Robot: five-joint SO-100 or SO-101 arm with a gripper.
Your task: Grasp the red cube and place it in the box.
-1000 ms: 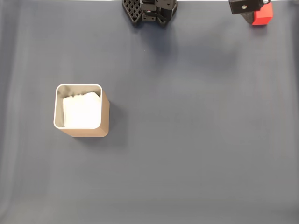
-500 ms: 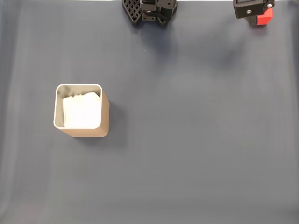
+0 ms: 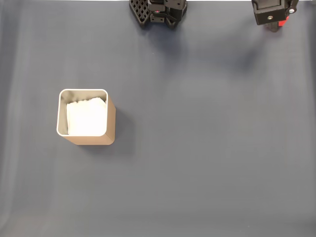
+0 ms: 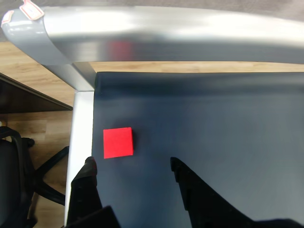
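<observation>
While you watched the wrist view, these were the facts:

Pincer: your pincer (image 4: 132, 166) hung over the dark mat with its two black fingers spread wide apart and nothing between them; one fingertip (image 4: 89, 164) sat over the mat's left edge, the other stood further right.

Red cube: the red cube (image 4: 118, 142) lay flat on the mat, just beyond the fingertips and near the left-hand one, close to the mat's left edge and touched by neither finger. In the fixed view you saw only a sliver of it (image 3: 282, 22), beneath the arm's black head (image 3: 269, 11) at the top right corner.

Box: the box (image 3: 86, 133) stood upright and open-topped on the left half of the table (image 3: 197, 148), white lining showing inside, well apart from cube and pincer.

Second arm: a second arm's black pincer (image 3: 158, 11) sat at the top edge, centre.

Surroundings: a silver rail (image 4: 156, 38) crossed the top of the wrist view, with wooden floor (image 4: 33, 95) and a black chair base (image 4: 19, 175) to the left.
</observation>
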